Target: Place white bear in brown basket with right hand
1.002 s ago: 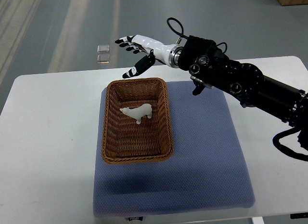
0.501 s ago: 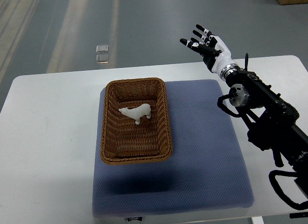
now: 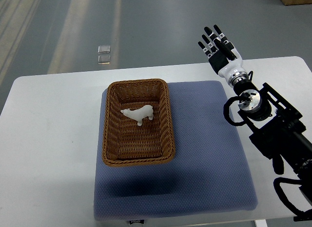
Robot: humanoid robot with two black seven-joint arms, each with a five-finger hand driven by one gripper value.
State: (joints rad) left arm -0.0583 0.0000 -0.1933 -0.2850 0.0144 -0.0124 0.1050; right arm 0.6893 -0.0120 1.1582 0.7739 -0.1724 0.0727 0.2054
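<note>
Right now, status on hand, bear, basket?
Right hand open, empty, past the table's far edge. White bear inside brown basket. Left hand out of view. Nothing in the way.

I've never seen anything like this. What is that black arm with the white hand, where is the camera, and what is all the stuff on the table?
You are looking through a single camera mounted on a humanoid robot, pointing steeply down at its own workspace. The black jointed arm entering from the right edge is the robot's right arm, and it ends in a white and black right hand with fingers like a person's. Those fingers are spread and hold nothing, and the hand is raised near the far edge of the white table. The left arm is out of view. On the table lies a blue-grey padded mat, and on the mat sits a brown rectangular woven basket. A small white toy bear is inside the basket, so the job of putting it there looks done.
</note>
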